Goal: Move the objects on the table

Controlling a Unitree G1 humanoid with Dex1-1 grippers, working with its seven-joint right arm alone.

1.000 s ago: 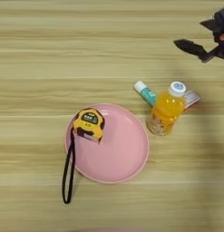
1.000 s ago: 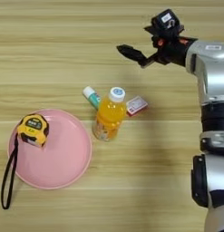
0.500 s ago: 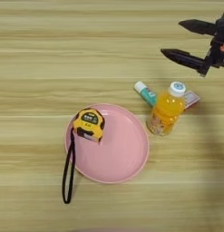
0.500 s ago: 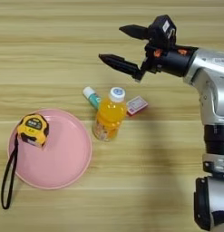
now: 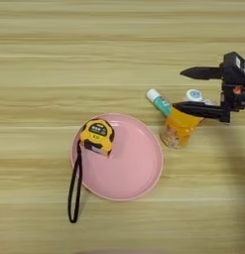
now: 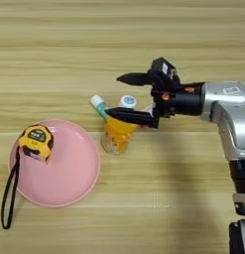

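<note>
Below, parts are listed from largest to smallest, each placed relative to the pink plate.

Table (image 5: pixel 54 44): broad light-brown wooden surface with horizontal plank grain; it carries everything else.

Right arm (image 6: pixel 225 106): silver forearm entering from the right side, well to the right of the plate and reaching left toward the bottle.

Pink plate (image 5: pixel 131 168): round, flat on the table, left of centre; the landmark for this list.

Right gripper (image 6: pixel 125 95): two black fingers spread wide apart, pointing left toward the plate. One finger (image 6: pixel 136 78) lies on the far side of the bottle's cap; the other (image 6: pixel 129 115) crosses the bottle's shoulder on the near side. The cap sits in the gap between them, and nothing is clamped.

Tape measure (image 5: pixel 96 136): yellow-and-black body on the plate's upper-left part; its black strap (image 5: pixel 73 191) hangs over the plate's left rim onto the table.

Orange-juice bottle (image 5: pixel 178 130): upright, just beside the plate's upper-right rim, with a white cap (image 5: pixel 194 95) on top.

White-and-teal tube (image 5: pixel 158 101): lying beyond the plate's upper-right rim, just left of the bottle, its lower end hidden behind it.

White-and-pink box (image 6: pixel 149 108): only a sliver shows right of the bottle, behind the gripper; its position cannot be told further.
</note>
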